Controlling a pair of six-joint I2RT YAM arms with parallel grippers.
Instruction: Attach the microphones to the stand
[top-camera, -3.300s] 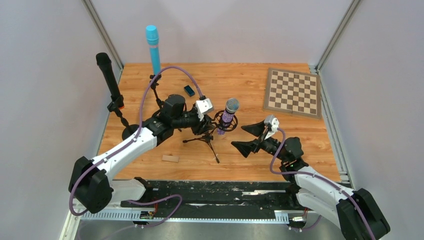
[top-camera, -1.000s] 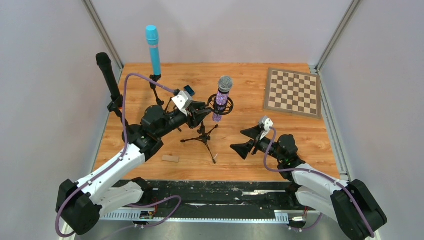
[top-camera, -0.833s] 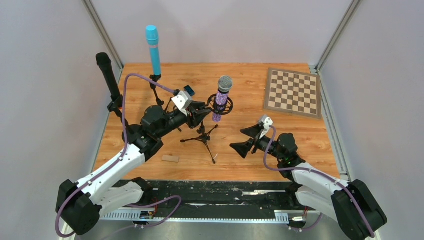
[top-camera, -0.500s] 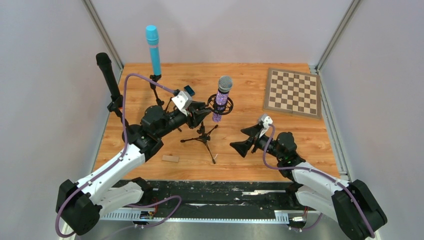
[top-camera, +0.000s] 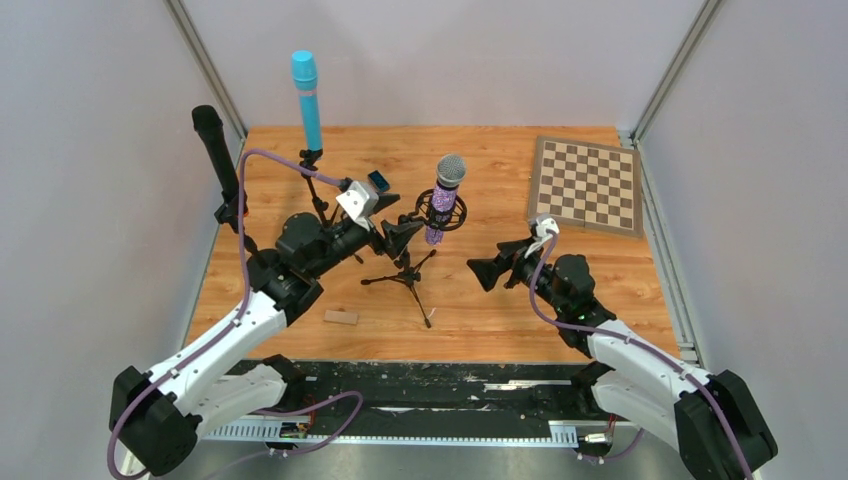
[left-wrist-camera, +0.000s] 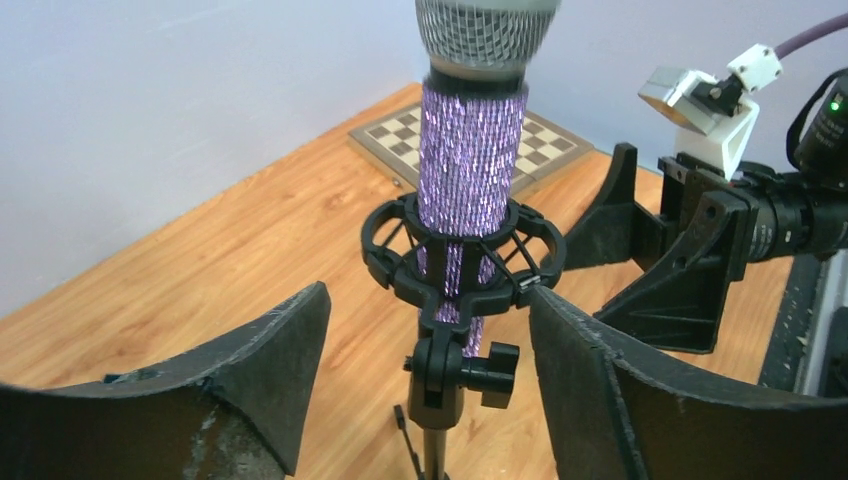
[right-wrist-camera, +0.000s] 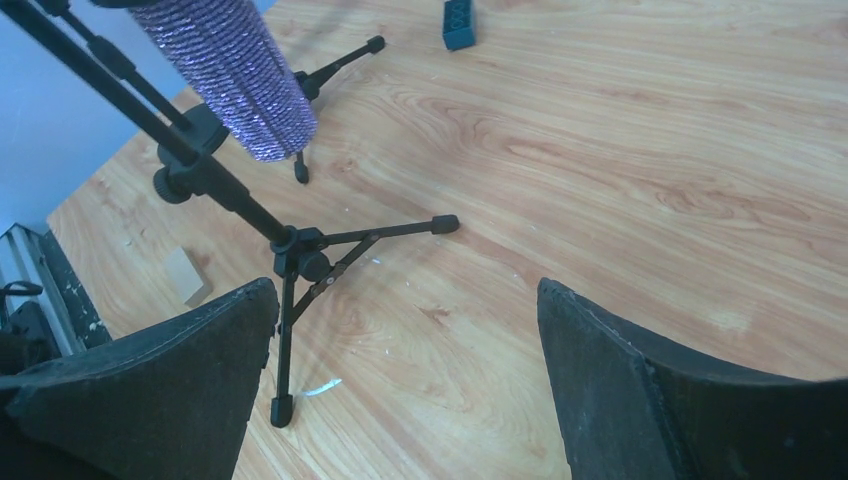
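My left gripper (top-camera: 397, 217) gapes wide and empty just short of the stand (top-camera: 405, 272), whose ring (left-wrist-camera: 388, 250) holds the purple mic (left-wrist-camera: 472, 150) upright (stiff and top-heavy, I judge, best pinched on the barrel above the ring), with my right gripper (top-camera: 497, 258) wide beyond it.

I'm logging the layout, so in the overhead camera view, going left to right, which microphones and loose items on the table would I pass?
black microphone → light blue microphone → small wooden block → dark blue block → purple glitter microphone → chessboard
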